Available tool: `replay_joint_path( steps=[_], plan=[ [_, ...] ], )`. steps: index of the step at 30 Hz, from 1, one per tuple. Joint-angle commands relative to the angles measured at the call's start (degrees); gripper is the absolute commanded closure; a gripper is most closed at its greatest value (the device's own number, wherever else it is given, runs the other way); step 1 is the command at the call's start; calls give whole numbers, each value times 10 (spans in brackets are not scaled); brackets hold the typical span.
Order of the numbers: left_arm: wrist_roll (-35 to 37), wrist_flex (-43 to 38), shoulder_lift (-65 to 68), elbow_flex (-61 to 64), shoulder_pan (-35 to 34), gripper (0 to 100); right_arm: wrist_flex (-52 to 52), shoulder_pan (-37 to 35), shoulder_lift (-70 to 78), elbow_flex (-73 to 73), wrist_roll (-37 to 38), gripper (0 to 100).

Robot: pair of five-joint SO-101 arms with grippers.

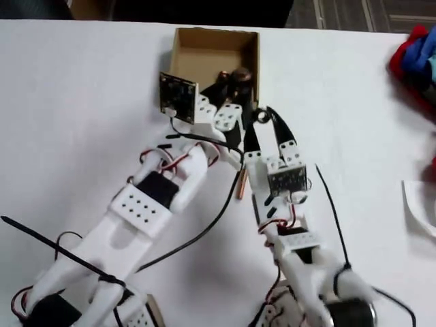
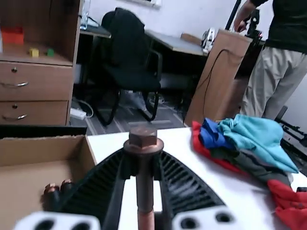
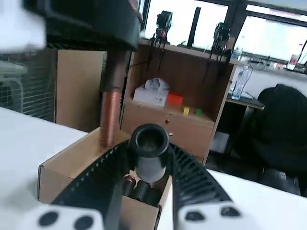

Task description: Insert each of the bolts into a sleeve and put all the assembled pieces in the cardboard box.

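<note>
My left gripper is shut on a copper bolt, held upright with its hex head on top, above the cardboard box. In the high view that gripper hangs over the box near its right wall. My right gripper is shut on a black sleeve, open end facing the camera, just outside the box. The bolt's shaft hangs beside the sleeve. In the high view the right gripper is at the box's near right corner. Assembled pieces lie inside the box.
Another copper bolt lies on the white table between the two arms. A heap of red and blue cloth sits at the far right, with a white object at the right edge. Black cables trail across the near table.
</note>
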Motion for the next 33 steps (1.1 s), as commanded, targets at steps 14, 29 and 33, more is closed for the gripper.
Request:
replay_joint_path(
  steps=[14, 29, 33],
  plan=[
    [-74, -25, -4, -43, 49, 976, -124, 3, 172, -63, 4, 977],
    [-74, -126, 111, -41, 49, 976, -126, 45, 172, -76, -1, 977],
    [-74, -126, 113, -36, 49, 976, -124, 45, 172, -76, -2, 977]
  ],
)
